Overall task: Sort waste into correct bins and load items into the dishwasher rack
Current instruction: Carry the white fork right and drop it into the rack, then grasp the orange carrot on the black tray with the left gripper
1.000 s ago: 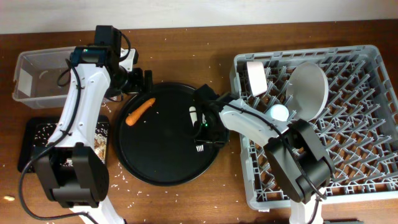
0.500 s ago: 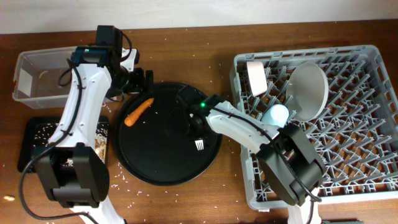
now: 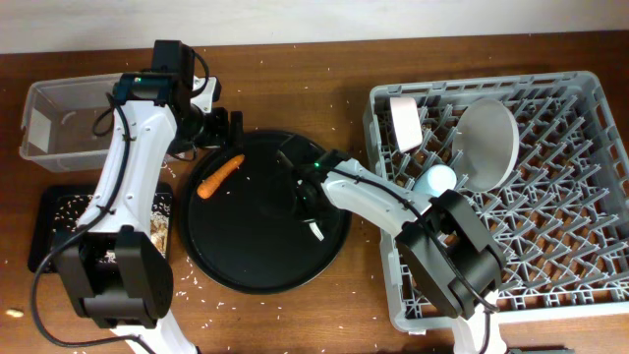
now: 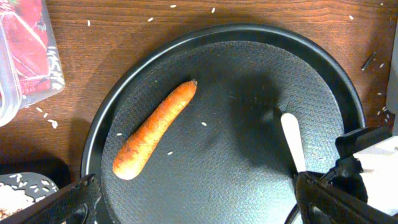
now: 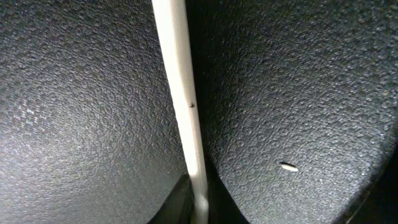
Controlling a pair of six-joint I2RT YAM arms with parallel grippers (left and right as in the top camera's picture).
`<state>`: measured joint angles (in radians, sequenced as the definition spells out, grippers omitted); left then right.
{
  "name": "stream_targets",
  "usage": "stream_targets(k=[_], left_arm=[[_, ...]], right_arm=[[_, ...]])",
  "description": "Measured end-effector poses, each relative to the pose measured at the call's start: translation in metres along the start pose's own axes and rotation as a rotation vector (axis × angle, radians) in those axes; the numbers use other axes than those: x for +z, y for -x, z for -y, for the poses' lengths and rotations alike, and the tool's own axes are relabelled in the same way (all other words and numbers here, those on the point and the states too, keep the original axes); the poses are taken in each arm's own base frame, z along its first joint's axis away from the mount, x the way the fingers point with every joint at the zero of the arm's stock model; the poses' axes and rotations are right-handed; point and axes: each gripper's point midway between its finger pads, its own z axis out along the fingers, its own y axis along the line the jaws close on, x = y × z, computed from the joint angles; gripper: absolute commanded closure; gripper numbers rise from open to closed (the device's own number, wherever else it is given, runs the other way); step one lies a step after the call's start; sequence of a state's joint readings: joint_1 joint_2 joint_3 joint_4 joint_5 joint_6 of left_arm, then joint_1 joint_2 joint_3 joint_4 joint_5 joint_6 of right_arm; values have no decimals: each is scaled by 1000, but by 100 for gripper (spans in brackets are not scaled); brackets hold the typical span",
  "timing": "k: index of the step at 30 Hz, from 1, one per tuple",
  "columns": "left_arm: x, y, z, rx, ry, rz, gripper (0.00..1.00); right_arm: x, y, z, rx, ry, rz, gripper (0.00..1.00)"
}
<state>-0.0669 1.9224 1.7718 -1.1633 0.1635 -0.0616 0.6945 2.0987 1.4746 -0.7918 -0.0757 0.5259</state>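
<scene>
An orange carrot [image 3: 221, 175] lies on the left of the large round black tray [image 3: 246, 261]; it also shows in the left wrist view [image 4: 155, 127]. My left gripper [image 3: 220, 128] hovers over the tray's upper-left rim, wide open and empty [image 4: 199, 208]. My right gripper [image 3: 305, 194] is down on the tray, shut on the handle of the white plastic fork [image 5: 180, 93], which lies flat [image 4: 291, 138]. The grey dishwasher rack [image 3: 580, 246] holds the white bowl [image 3: 405, 120], the grey plate [image 3: 488, 143] and the light-blue cup [image 3: 434, 180].
The clear tub [image 3: 59, 123] stands at far left, a red wrapper [image 4: 25, 43] inside it. The shallow black tray [image 3: 59, 211] below it holds pale scraps. Rice-like crumbs dot the wooden table [image 3: 295, 64]. My right arm stretches from the rack across the round tray.
My right gripper has moved slightly over the round tray and closed on the fork. The left arm and the carrot have not moved.
</scene>
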Motion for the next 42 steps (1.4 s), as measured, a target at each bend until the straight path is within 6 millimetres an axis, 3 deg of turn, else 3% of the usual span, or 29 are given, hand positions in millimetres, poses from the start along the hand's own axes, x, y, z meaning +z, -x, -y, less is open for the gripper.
stream_targets(k=[4, 8, 10, 12, 13, 14, 16, 18, 20, 21, 24, 26, 32, 34, 35, 37, 42], left_arm=[[0, 0, 0, 0, 0, 0, 1], [0, 0, 0, 0, 0, -1, 1], [0, 0, 0, 0, 0, 0, 1], [0, 0, 0, 0, 0, 0, 1], [0, 0, 0, 0, 0, 0, 1], [0, 0, 0, 0, 0, 0, 1], [0, 0, 0, 0, 0, 0, 1], [0, 0, 0, 0, 0, 0, 1], [0, 0, 0, 0, 0, 0, 1], [0, 0, 0, 0, 0, 0, 1], [0, 0, 0, 0, 0, 0, 1], [0, 0, 0, 0, 0, 0, 1], [0, 0, 0, 0, 0, 0, 1], [0, 0, 0, 0, 0, 0, 1], [0, 0, 0, 0, 0, 0, 1], [0, 0, 0, 0, 0, 0, 1], [0, 0, 0, 0, 0, 0, 1]], right_arm=[[-6, -6, 3, 2, -21, -36, 96], [-29, 10, 8, 11, -42, -18, 96], [-76, 43, 21, 16, -20, 71, 96], [-116, 56, 40, 37, -37, 108, 96], [-149, 69, 55, 61, -44, 179, 96], [-171, 73, 74, 94, -68, 215, 96], [-191, 70, 110, 156, -130, 225, 96], [-191, 70, 145, 221, -183, 214, 96], [-179, 68, 174, 269, -223, 194, 96], [-171, 67, 178, 272, -227, 188, 96], [-144, 52, 185, 268, -246, 115, 96], [-143, 50, 184, 266, -249, 104, 96], [-142, 12, 171, 211, -283, -46, 96], [-141, -2, 155, 154, -292, -93, 62], [-142, -7, 156, 152, -298, -114, 54], [-143, -11, 157, 148, -304, -133, 46], [-146, -21, 159, 148, -315, -173, 44]])
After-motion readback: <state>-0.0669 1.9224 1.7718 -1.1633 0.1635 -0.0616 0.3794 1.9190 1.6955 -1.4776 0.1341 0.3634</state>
